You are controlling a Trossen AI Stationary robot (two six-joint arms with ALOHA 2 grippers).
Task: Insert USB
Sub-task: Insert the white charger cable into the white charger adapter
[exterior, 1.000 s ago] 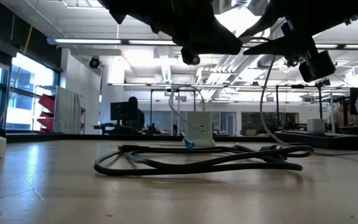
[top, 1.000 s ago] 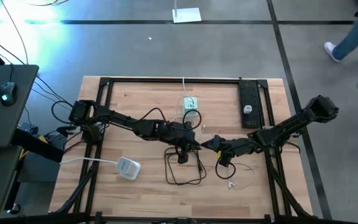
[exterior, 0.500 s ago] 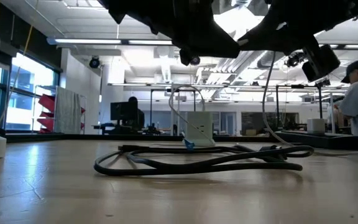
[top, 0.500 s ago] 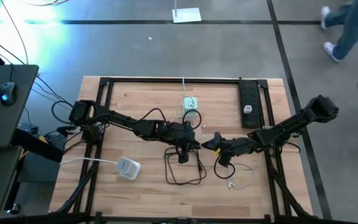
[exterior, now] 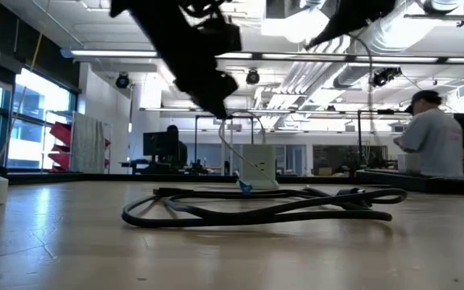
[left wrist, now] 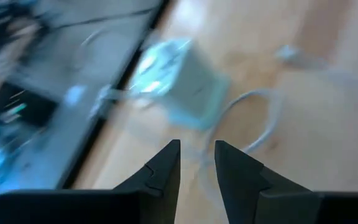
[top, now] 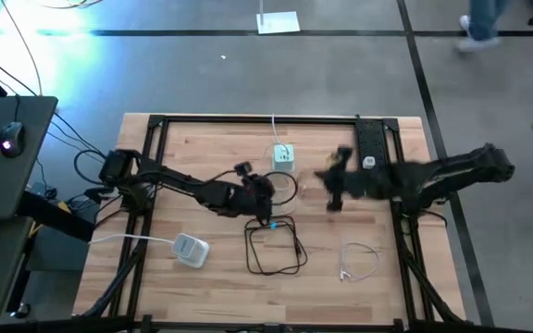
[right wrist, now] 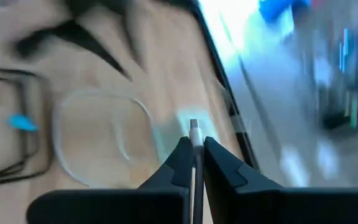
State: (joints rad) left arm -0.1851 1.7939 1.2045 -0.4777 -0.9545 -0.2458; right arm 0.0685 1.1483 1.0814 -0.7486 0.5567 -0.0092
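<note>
A white charger block [top: 283,155] stands on the table near the far edge; it also shows in the low view [exterior: 258,167] and the left wrist view [left wrist: 185,81]. My right gripper [top: 320,178] hovers to the right of it, shut on a white USB plug [right wrist: 194,132]. My left gripper [top: 268,188] hangs just on the near side of the block, slightly open [left wrist: 196,155] with nothing between its fingers. A black cable coil [top: 276,245] lies flat on the table nearer the front [exterior: 264,208]. My right gripper pinches the white USB plug [right wrist: 194,140] between its two fingers, and the plug's end sticks out past the fingertips toward the charger block [right wrist: 182,127]. The plug is lifted clear of the table. Its cable runs back between the fingers, out of sight.
A black power strip [top: 370,148] lies at the far right. A white adapter [top: 190,248] with its cord sits near the left front. A loose white cable [top: 359,262] lies at the right front. A person stands in the room beyond the table [exterior: 429,133].
My right gripper has risen and moved from beside the black coil toward the far edge, ending to the right of the charger block. My left gripper has moved away from the coil and drawn toward the far left. The black coil has stayed in place.
</note>
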